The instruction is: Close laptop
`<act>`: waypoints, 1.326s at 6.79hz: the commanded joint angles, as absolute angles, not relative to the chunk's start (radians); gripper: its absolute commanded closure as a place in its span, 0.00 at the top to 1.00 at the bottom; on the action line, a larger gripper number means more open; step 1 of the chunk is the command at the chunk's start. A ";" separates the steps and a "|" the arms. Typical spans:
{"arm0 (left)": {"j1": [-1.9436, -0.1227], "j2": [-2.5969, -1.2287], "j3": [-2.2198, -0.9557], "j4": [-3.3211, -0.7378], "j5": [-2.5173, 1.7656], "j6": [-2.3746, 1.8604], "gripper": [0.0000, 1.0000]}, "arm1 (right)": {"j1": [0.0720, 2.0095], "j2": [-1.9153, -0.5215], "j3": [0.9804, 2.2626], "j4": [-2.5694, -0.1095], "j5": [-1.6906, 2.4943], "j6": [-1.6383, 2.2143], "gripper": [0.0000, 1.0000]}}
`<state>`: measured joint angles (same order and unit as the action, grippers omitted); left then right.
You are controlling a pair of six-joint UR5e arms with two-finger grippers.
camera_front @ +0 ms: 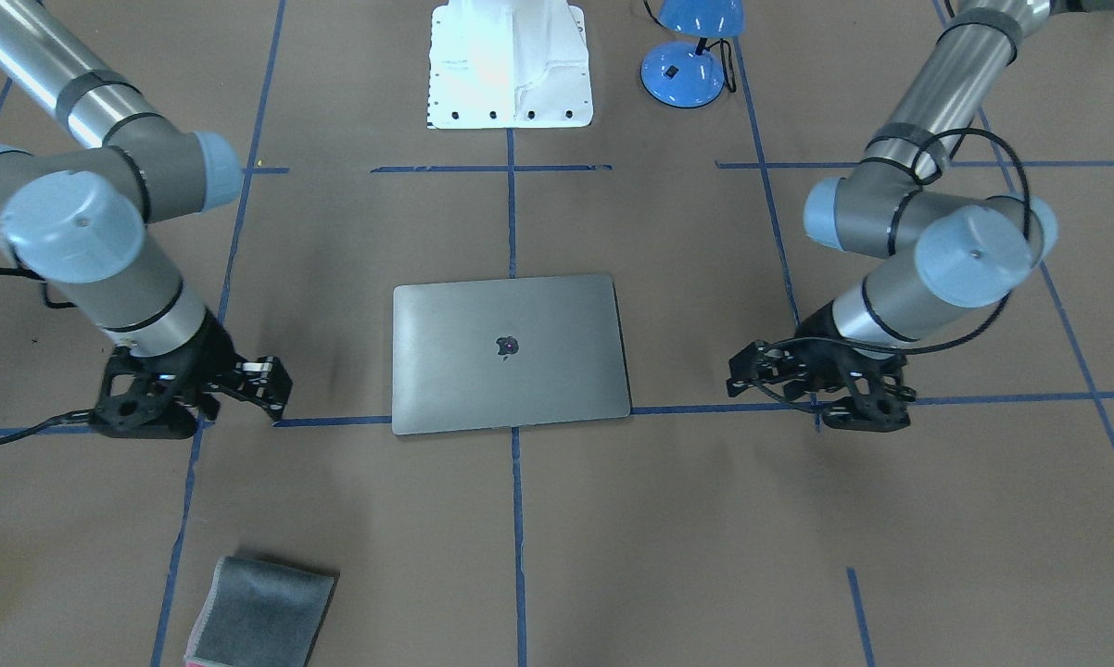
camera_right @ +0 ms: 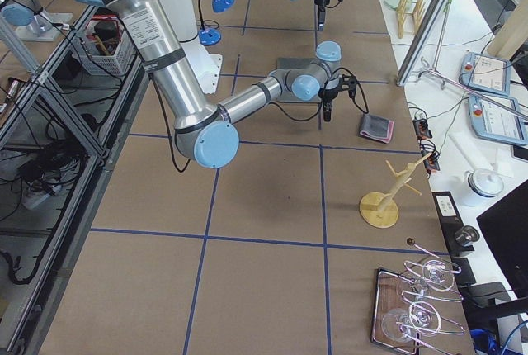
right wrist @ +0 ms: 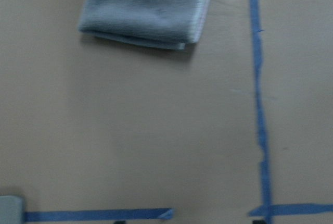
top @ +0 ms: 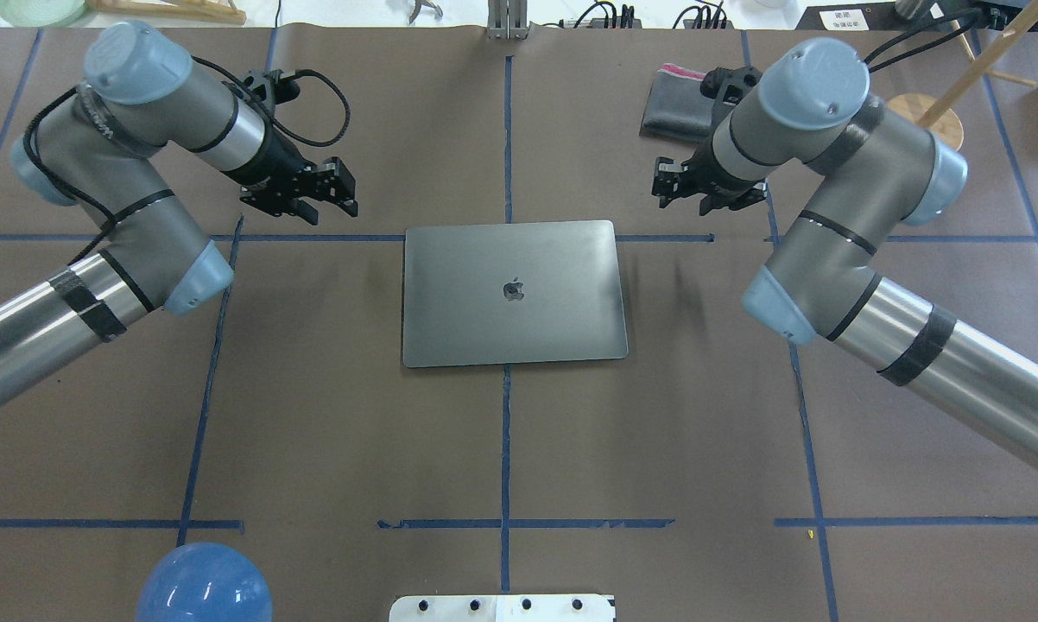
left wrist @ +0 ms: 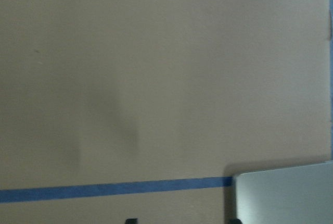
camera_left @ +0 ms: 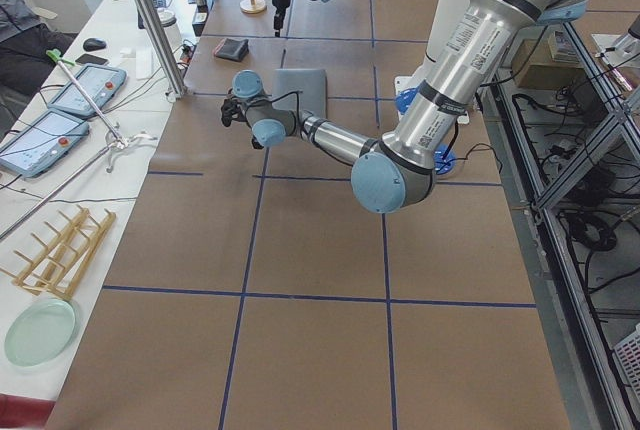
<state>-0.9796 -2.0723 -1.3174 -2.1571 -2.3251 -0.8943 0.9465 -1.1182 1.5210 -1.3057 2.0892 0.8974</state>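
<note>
Laptop (top: 515, 294) lies shut on the worktop (top: 312, 389) between the left end effector (top: 344, 194) and right end effector (top: 661, 183), both wide and empty; task apparently complete.

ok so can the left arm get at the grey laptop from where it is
Probably yes: the left tool hangs just off a far corner of the thin space-grey metal laptop, with nothing between them on the brown table.

The brown surface (top: 312, 415), gridded with blue tape (top: 505, 449), carries the laptop (top: 513, 294), lid down, flat between the left jaws and the right jaws, touching neither. A folded grey cloth (camera_front: 260, 613) lies near, beyond the right jaws.
</note>
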 commanded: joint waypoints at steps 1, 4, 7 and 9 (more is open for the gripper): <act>-1.171 -1.973 -1.322 -1.943 -2.338 -0.366 0.99 | 1.148 -1.300 1.529 -1.322 2.222 0.487 1.00; -1.521 -1.849 -1.371 -1.530 -2.338 0.272 0.99 | 1.432 -1.514 1.540 -1.336 2.379 0.097 1.00; -1.591 -1.590 -1.675 -1.252 -2.335 0.282 0.99 | 1.485 -1.604 1.572 -1.353 2.405 0.081 1.00; -1.589 -1.574 -1.658 -1.285 -2.336 0.272 0.99 | 1.485 -1.626 1.574 -1.335 2.393 0.080 1.00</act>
<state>-1.5890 -1.5917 -1.6611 -1.2736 -2.3364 0.2796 1.4829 -1.6138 1.5717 -1.3427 2.3962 0.0824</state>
